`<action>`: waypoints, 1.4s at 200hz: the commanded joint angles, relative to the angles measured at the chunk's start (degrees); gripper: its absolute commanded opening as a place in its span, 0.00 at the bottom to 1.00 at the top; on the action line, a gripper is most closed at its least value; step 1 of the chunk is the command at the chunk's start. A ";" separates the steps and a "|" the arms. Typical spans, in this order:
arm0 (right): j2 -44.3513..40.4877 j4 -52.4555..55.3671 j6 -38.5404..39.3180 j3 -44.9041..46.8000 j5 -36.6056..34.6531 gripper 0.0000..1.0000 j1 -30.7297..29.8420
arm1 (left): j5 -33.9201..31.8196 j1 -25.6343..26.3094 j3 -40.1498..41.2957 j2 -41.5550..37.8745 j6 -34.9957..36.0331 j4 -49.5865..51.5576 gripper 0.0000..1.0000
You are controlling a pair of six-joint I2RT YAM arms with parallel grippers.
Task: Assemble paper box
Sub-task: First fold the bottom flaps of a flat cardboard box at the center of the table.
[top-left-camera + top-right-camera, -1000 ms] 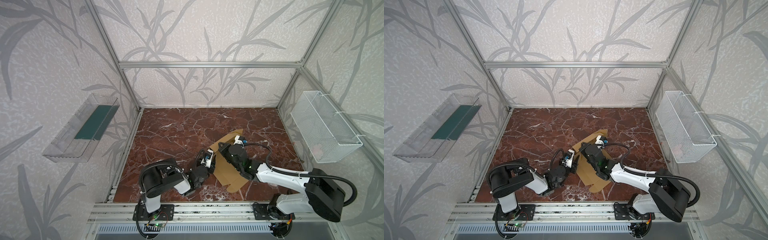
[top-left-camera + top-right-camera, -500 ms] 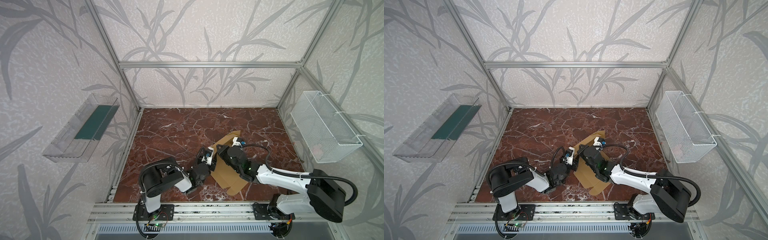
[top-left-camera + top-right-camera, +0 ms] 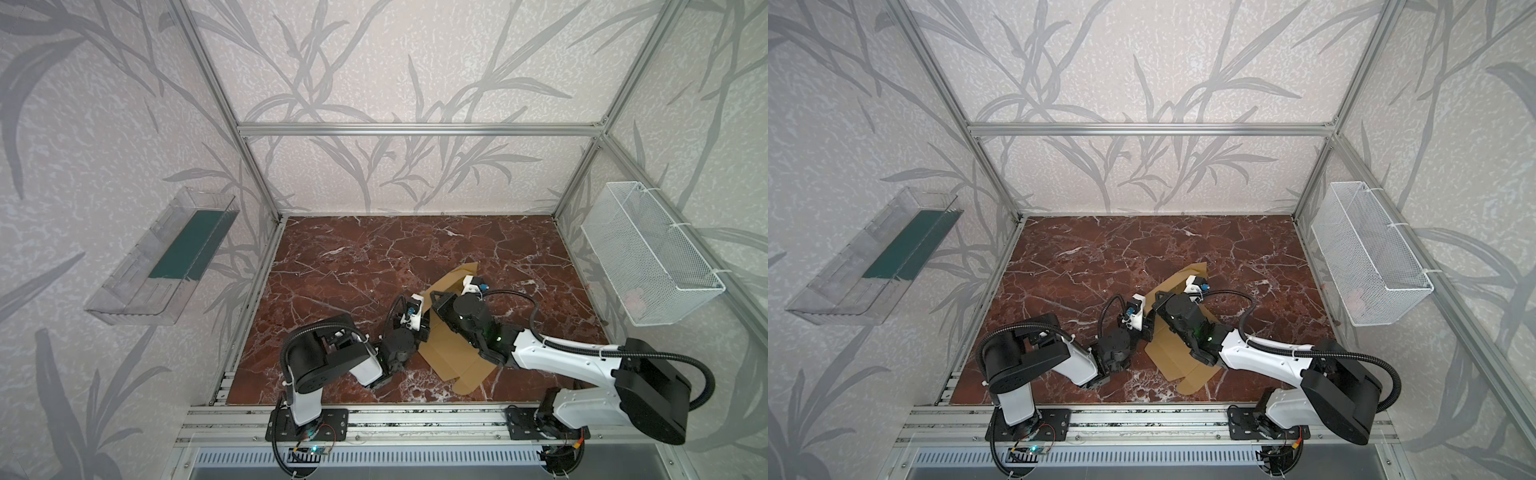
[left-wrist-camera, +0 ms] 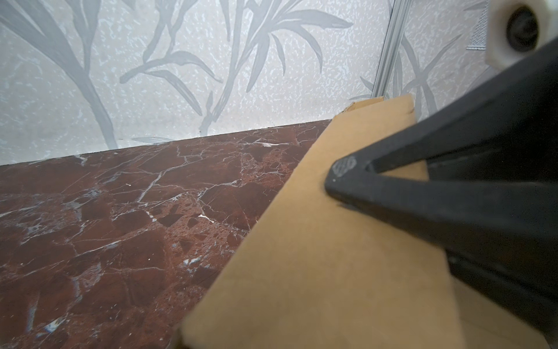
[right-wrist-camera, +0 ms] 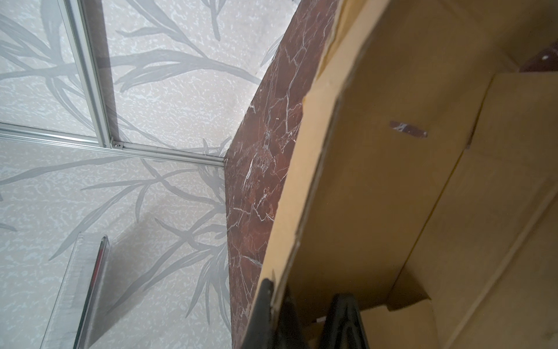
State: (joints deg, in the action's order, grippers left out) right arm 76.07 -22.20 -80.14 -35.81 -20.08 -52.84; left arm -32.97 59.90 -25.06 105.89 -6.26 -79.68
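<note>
I'm pinching a raised flap of the paper box (image 3: 453, 353) in my right tool (image 5: 303, 290), with the rest of the sheet lying on the table (image 3: 353, 266) near the front, between my arms. My left tool (image 3: 423, 326) is hovering just beside the box's edge, and I'm not able to tell whether it's spread or gripping.

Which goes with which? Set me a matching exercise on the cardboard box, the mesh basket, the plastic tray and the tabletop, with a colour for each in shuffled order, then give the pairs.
Things:
1. paper box
2. mesh basket
3. plastic tray
4. tabletop

Colours:
A. white
B. red-brown with pale veins
C. plain tan
D. clear, with a dark green strip inside

Pairs: 1-C, 2-A, 3-D, 4-B.
</note>
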 commanded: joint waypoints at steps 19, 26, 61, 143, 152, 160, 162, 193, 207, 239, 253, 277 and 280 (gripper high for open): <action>-0.52 7.58 0.58 0.04 -1.34 0.02 -0.60 | -3.70 2.56 2.07 1.30 -1.51 -1.35 0.53; -0.73 7.82 0.72 -0.05 -1.59 0.01 -0.60 | -4.27 3.05 2.25 1.39 -1.43 -1.35 0.54; -1.43 8.90 1.33 -0.57 -2.47 0.02 -0.59 | -7.39 5.69 3.11 2.62 -1.90 -1.32 0.60; -1.96 9.46 1.48 -0.33 -2.77 0.02 -0.92 | -10.67 6.28 2.86 1.06 0.43 -1.36 0.50; -1.98 9.58 1.48 -0.31 -2.95 0.02 -1.03 | -10.95 6.30 2.57 0.98 0.87 -1.31 0.48; -2.13 9.50 1.39 -0.26 -3.03 0.02 -1.09 | -11.08 6.31 2.26 0.85 1.28 -1.35 0.47; -2.15 9.53 1.39 -0.23 -3.10 0.02 -1.12 | -11.13 6.29 2.22 0.85 1.37 -1.31 0.46; -1.86 8.78 1.21 0.35 -3.05 0.02 -1.27 | -11.37 6.28 1.71 0.90 1.24 -1.29 0.43; -1.39 8.08 1.02 0.48 -2.96 0.03 -1.43 | -11.76 6.29 1.52 0.87 0.91 -1.32 0.40; -0.77 7.43 0.86 0.39 -3.23 0.04 -1.88 | -11.97 6.37 0.96 0.30 1.30 -1.34 0.36; -1.02 7.58 0.87 0.33 -3.56 0.04 -2.00 | -12.26 6.39 0.76 -0.09 1.72 -1.35 0.35; -0.95 7.77 0.95 0.28 -3.71 0.06 -2.34 | -12.62 6.45 0.60 -0.43 1.95 -1.28 0.32; -0.93 7.78 0.93 0.15 -3.74 0.06 -2.41 | -12.64 6.38 0.62 -0.46 2.00 -1.30 0.32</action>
State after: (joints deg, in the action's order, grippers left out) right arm 74.54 -18.65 -80.14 -36.25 -23.53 -54.28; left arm -44.01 66.24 -22.96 107.55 -5.52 -78.17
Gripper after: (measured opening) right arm 0.053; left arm 0.337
